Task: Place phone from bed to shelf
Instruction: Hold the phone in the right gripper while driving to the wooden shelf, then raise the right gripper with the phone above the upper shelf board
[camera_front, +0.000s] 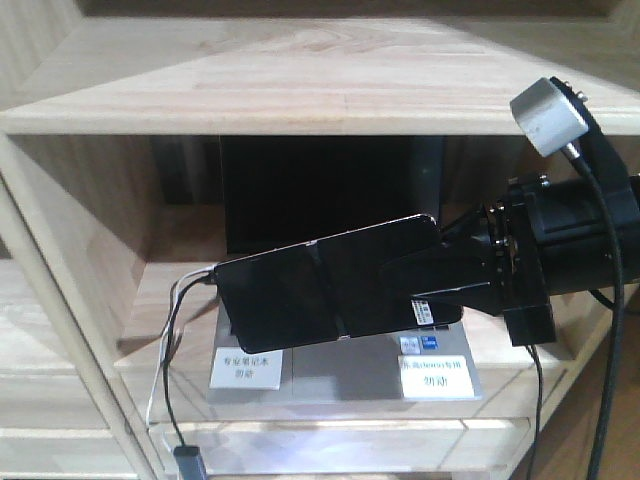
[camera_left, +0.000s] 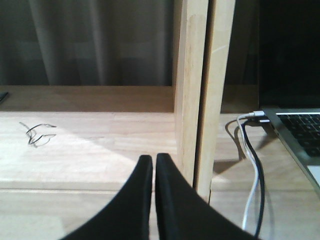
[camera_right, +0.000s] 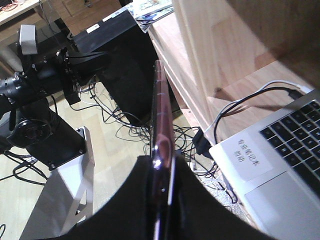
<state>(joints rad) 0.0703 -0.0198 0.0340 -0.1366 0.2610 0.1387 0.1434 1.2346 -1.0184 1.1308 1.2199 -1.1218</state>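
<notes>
our right gripper (camera_front: 418, 290) clamps the phone (camera_front: 290, 300) by one end, before the shelf (camera_front: 300, 80) opening, near a laptop (camera_front: 340, 375); pushing in carelessly, we might strike it. left gripper (camera_left: 153, 167) pinched closed, empty.

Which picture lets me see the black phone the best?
The front-facing view. There the phone shows nearly its whole glossy black face, held by the right hand in front of the shelf. The right wrist view sees only its thin pinkish edge. The left wrist view does not show it at all.
</notes>
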